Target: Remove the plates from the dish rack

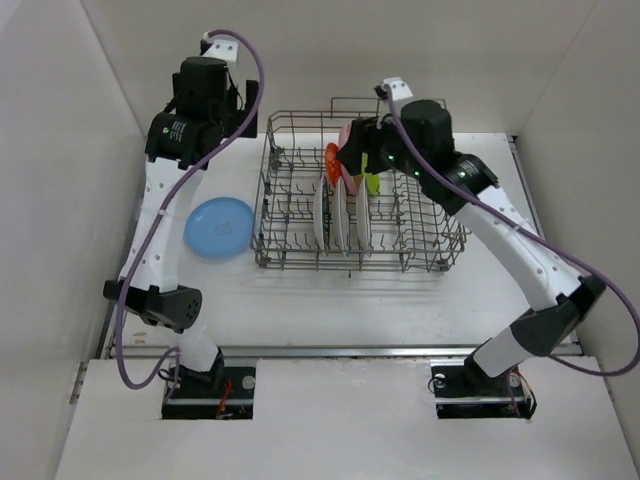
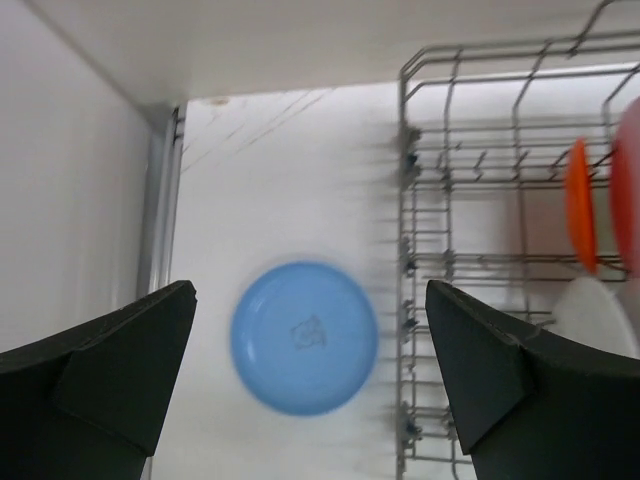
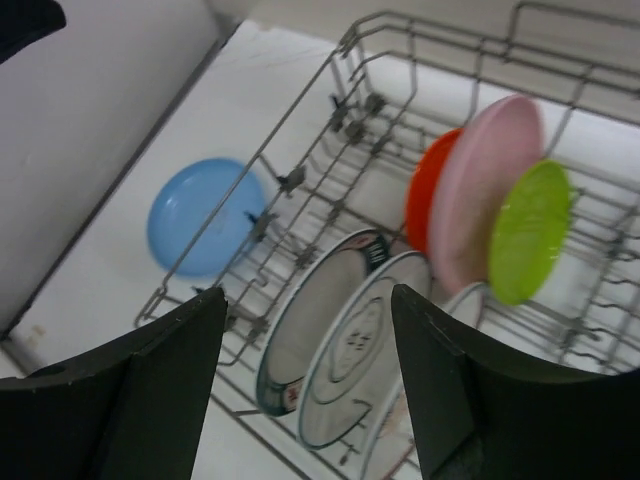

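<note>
The grey wire dish rack (image 1: 300, 205) stands mid-table. Three white plates (image 1: 340, 215) with dark rims stand upright in its front rows, and orange-red (image 1: 332, 160), pink (image 1: 346, 135) and lime-green (image 1: 372, 183) plates stand behind them. A blue plate (image 1: 219, 227) lies flat on the table left of the rack. My left gripper (image 2: 310, 290) is open and empty, high above the blue plate (image 2: 304, 337). My right gripper (image 3: 310, 292) is open and empty above the white plates (image 3: 330, 330), with the orange-red (image 3: 428, 195), pink (image 3: 485, 185) and green (image 3: 528, 232) plates beyond.
White enclosure walls (image 1: 60, 200) close in the table on the left, back and right. Purple cables (image 1: 150, 230) loop along both arms. The rack's left wall (image 2: 405, 200) stands just right of the blue plate.
</note>
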